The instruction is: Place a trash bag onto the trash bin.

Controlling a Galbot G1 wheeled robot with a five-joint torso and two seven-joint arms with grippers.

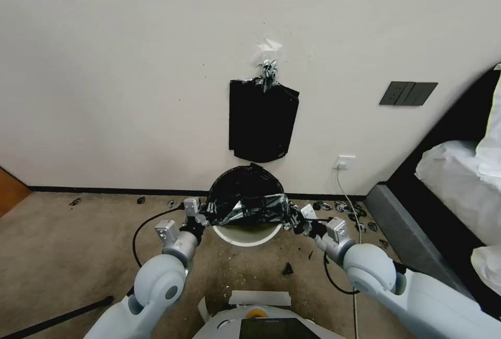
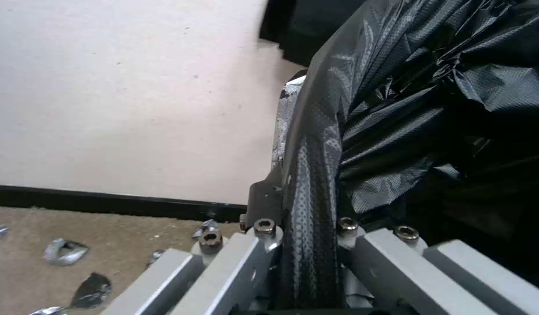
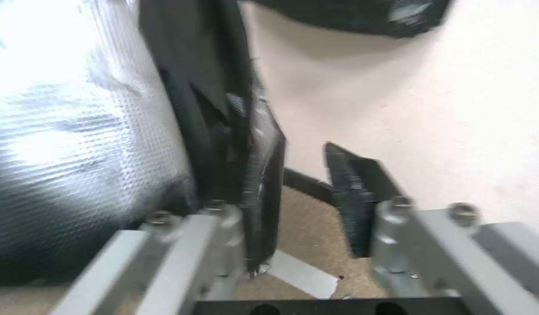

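The cream-white trash bin [image 1: 245, 237] stands on the carpet by the wall, between my two arms. The glossy black trash bag [image 1: 249, 198] lies crumpled over its mouth, covering the far rim; the near rim shows bare. My left gripper [image 1: 204, 217] is at the bag's left edge. In the left wrist view the gripper [image 2: 310, 131] is shut on a stretched strip of the trash bag [image 2: 409, 109]. My right gripper [image 1: 294, 219] is at the bag's right edge. In the right wrist view the gripper [image 3: 302, 140] stands open, carpet showing in the gap, the bag [image 3: 77, 131] lying against one finger's outer side.
A flat black bundle of bags [image 1: 262, 119] hangs on the wall above the bin. Black scraps [image 1: 334, 206] litter the carpet along the baseboard. A white socket [image 1: 344, 162] with a cable is on the right. A dark bed frame [image 1: 417, 234] with white bedding fills the right side.
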